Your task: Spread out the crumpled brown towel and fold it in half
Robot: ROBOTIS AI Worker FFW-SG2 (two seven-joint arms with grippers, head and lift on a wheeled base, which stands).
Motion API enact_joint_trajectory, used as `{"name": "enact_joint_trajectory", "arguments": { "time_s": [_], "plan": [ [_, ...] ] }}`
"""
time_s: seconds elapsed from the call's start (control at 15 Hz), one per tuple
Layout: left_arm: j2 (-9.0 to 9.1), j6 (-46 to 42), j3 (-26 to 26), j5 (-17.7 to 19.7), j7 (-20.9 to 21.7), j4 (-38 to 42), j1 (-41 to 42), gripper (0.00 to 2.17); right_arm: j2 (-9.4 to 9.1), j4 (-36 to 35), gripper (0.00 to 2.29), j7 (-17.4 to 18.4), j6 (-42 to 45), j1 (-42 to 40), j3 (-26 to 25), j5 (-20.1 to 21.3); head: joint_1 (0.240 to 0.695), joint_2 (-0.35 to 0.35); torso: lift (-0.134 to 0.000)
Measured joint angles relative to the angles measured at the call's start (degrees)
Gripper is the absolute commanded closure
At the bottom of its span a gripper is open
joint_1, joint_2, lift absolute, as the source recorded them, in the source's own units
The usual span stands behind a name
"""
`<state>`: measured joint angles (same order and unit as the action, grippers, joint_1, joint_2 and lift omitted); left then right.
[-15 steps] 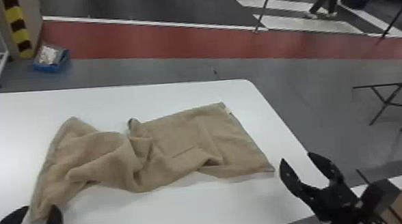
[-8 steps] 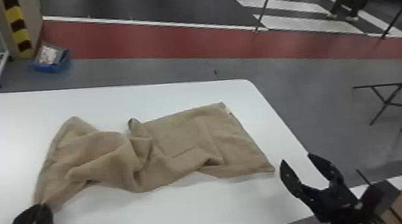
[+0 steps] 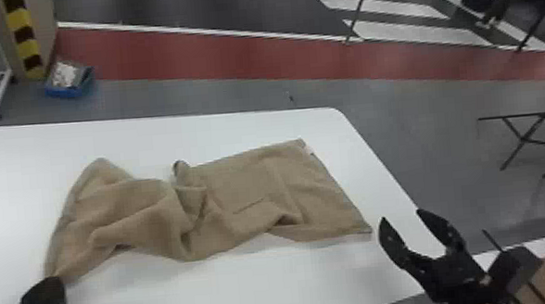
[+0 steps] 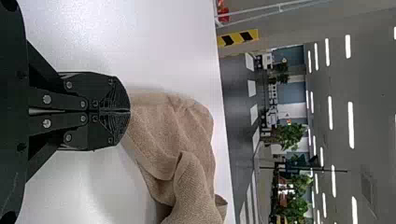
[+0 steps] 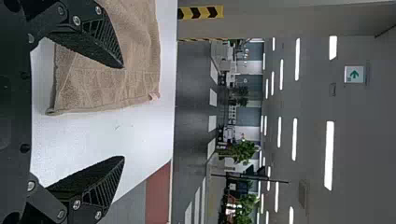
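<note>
Left hand (image 3: pixel 55 281) grips the towel's (image 3: pixel 251 188) near left corner, right hand (image 3: pixel 401 214) gapes near the table's edge (image 3: pixel 369 165).

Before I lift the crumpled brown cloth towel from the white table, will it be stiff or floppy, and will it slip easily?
The crumpled brown cloth towel will probably hang floppy, since it lies in soft, uneven folds. It seems unlikely to slip from the black left gripper, closed on its corner, because its surface looks coarse.

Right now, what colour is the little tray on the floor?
Blue; the tray shows best in the head view.
</note>
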<state>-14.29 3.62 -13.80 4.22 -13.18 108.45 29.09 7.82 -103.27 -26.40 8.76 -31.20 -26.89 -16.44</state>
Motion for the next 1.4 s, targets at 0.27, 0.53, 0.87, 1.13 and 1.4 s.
{"name": "enact_joint_trajectory", "arguments": {
  "time_s": [0.27,0.53,0.87,1.13,1.4],
  "plan": [
    [-0.05,-1.79,0.14,0.0,0.14,0.28,0.08,0.16,0.0,0.41,0.21,-0.04,0.69,0.08,0.08,-0.18,0.695,-0.335,-0.125],
    [-0.21,-1.56,0.35,0.17,0.99,0.04,0.17,0.16,0.0,0.53,0.21,-0.03,0.77,0.12,0.1,-0.25,0.695,-0.336,-0.125],
    [-0.23,-0.69,0.66,0.26,1.24,-0.94,-0.06,0.21,0.0,0.46,0.21,0.01,0.77,0.34,0.37,-0.21,0.695,-0.328,-0.125],
    [-0.26,-0.55,0.78,0.26,1.64,-0.82,-0.09,0.36,0.06,0.35,0.21,-0.03,0.77,0.44,0.44,-0.18,0.695,-0.324,-0.125],
    [-0.28,0.5,0.88,0.19,4.24,-0.53,-0.02,0.65,0.08,0.34,0.21,-0.04,0.77,0.44,0.21,-0.26,0.695,-0.34,-0.125]
  ]
}}
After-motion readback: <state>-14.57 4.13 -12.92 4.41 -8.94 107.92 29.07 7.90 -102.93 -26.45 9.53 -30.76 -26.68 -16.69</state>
